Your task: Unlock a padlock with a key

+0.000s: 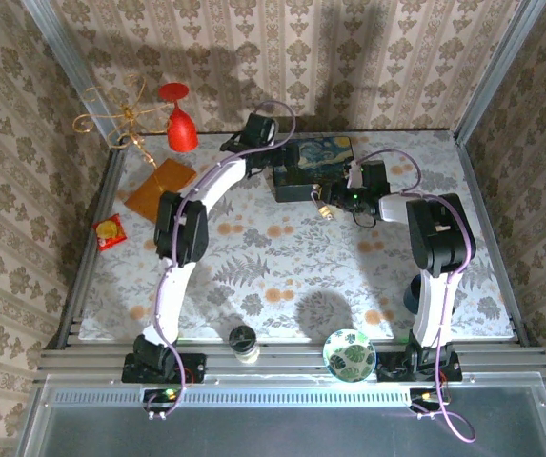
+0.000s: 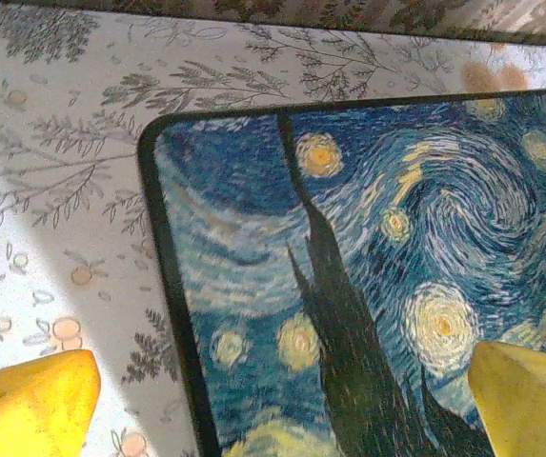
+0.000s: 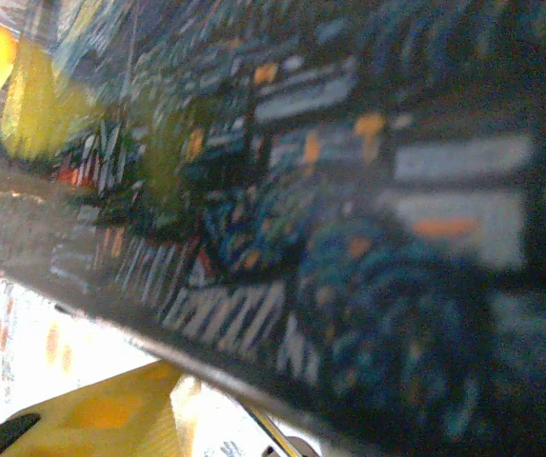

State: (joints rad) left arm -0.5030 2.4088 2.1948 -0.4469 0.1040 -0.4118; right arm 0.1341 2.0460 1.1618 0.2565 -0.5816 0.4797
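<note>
Starry-night box [image 1: 315, 160] is set by the far edge of the surface [image 1: 253, 276], a little right of its middle. Padlock [image 1: 324, 209] is seen as a tiny brass speck just off the box's near wall, on the side facing the near edge. Whether it hangs from a hasp or lies on the surface cannot be told.

Left gripper [image 2: 277, 419] is held over the box lid near the lid's left corner. Its jaws are spread wide with nothing between them, and yellow fingertips [image 2: 30, 405] are seen well apart above lid and surface. Right gripper [image 1: 339, 203] is placed right at the padlock, reaching in from the right-edge side. Its wrist view is blurred, with the box wall close up, so the jaws' state cannot be told. Nor can it be told whether the key is gripped.

Handling, as judged:
- **Padlock:** light, rigid, smooth metal, likely to swing or skid at a nudge. It is best pinched across the flat faces of the body, with shackle and keyhole left free.
- **Key:** thin, stiff and slippery, easily twisted out of the pads. It is best held by the bow, with the blade left sticking out.
- **Box:** probably light enough to slide when the padlock is pushed, so it is best steadied at the lid edge by the open left jaws.
</note>
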